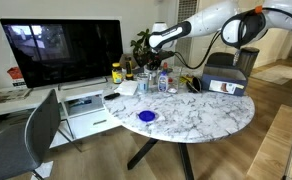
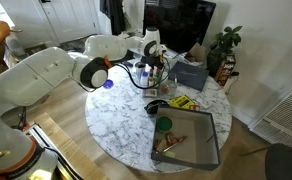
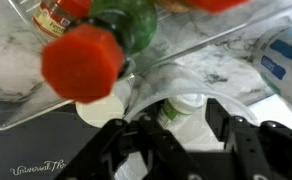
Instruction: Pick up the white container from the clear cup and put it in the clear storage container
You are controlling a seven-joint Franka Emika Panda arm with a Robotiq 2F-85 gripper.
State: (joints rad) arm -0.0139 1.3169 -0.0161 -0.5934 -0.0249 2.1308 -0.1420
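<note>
Jaws apart, our gripper (image 3: pixel 174 128) straddles the white container (image 3: pixel 185 103); we judge it light, stiff, slick, best pinched on its sides.

I'm looking at a round marble table (image 1: pixel 201 115) on a wooden floor (image 1: pixel 278 130). Behind it, a large dark television (image 1: pixel 66 48) stands on a low white cabinet (image 1: pixel 86 112). There's a potted plant (image 2: pixel 224 45) beside it and a grey chair (image 1: pixel 31 135) nearby.
</note>
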